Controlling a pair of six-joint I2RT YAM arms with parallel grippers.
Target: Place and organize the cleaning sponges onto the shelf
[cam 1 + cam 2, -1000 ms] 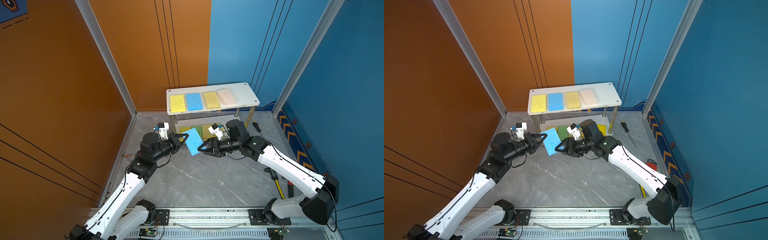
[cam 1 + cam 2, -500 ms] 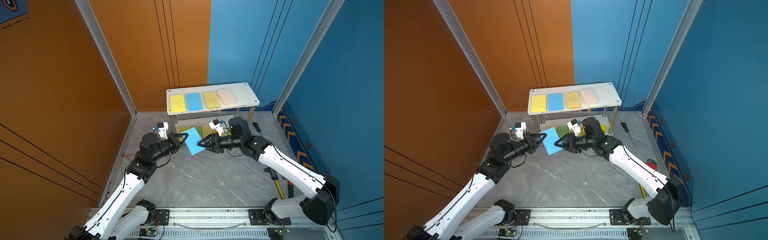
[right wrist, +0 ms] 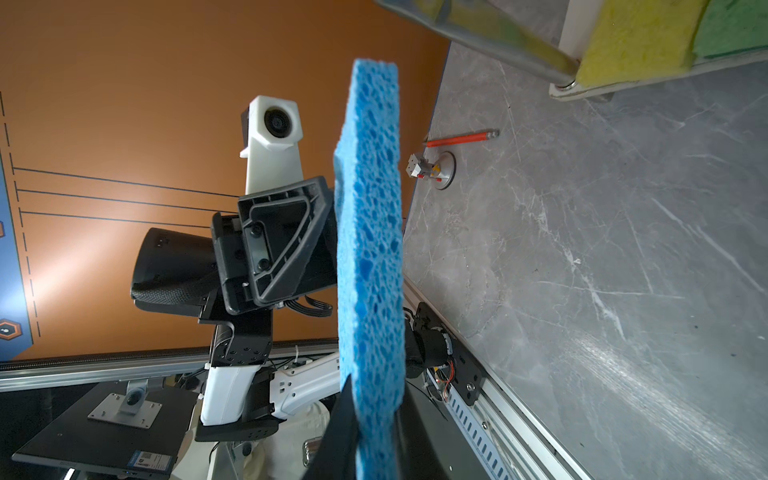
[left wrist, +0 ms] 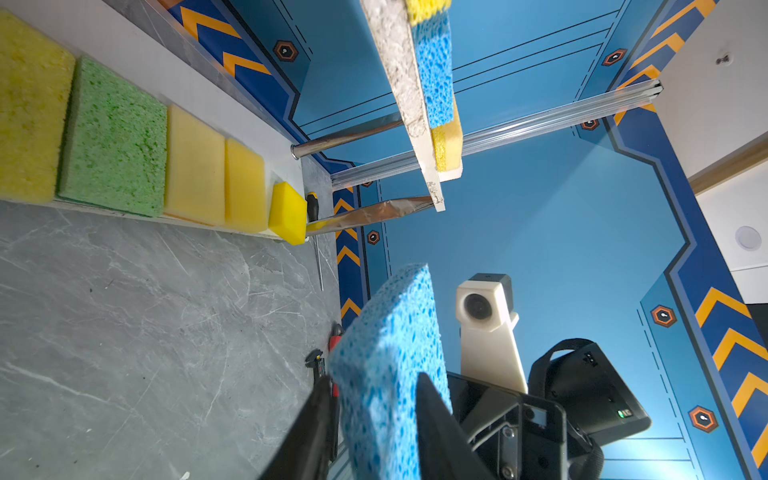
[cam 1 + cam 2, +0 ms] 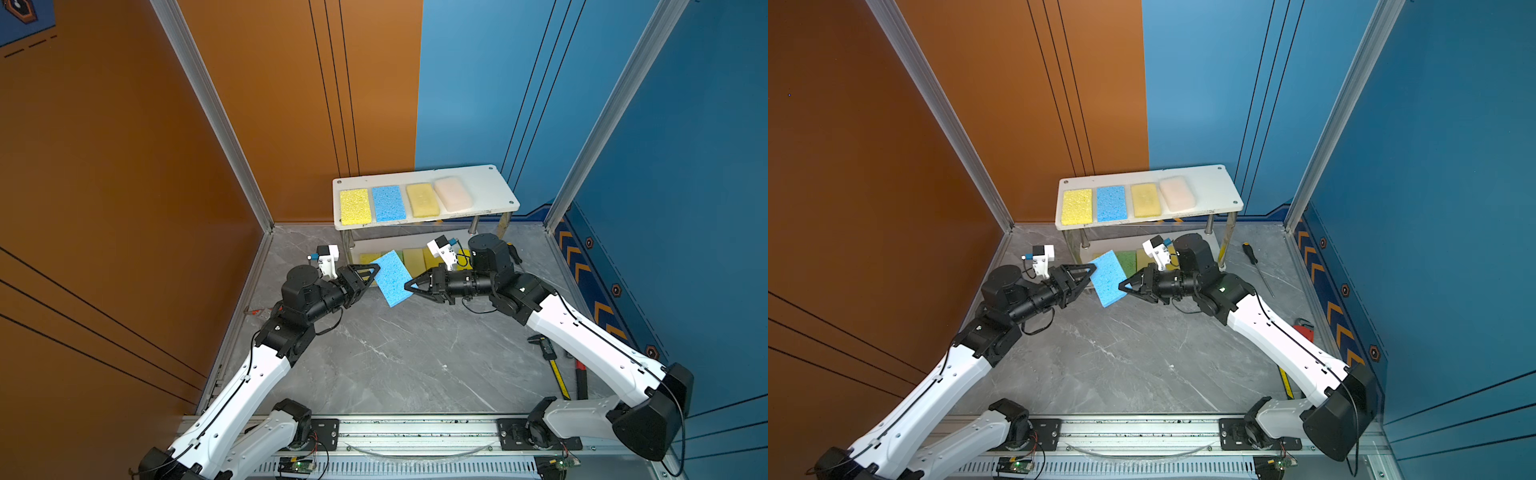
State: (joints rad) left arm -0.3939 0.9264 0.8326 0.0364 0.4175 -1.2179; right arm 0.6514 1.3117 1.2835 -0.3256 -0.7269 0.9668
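The blue sponge [image 5: 392,277] hangs tilted above the floor at the centre of both top views, just in front of the shelf [image 5: 494,189]. Your right gripper [image 5: 409,286] is pinching its right edge. The left gripper [image 5: 371,275] straddles its left edge, but it is opening to let go. The top row [image 5: 388,203] holds four sponges and the lower row [image 4: 195,166] five. Judgement: nine are shelved and this one is outstanding, with room at the top board's right end.

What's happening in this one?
The right claw is shut on one end of a blue sponge, held above the floor in front of the shelf. The left claw flanks the other end with its jaws apart, so it looks like a handover. Four sponges lie on the top board, five on the lower.
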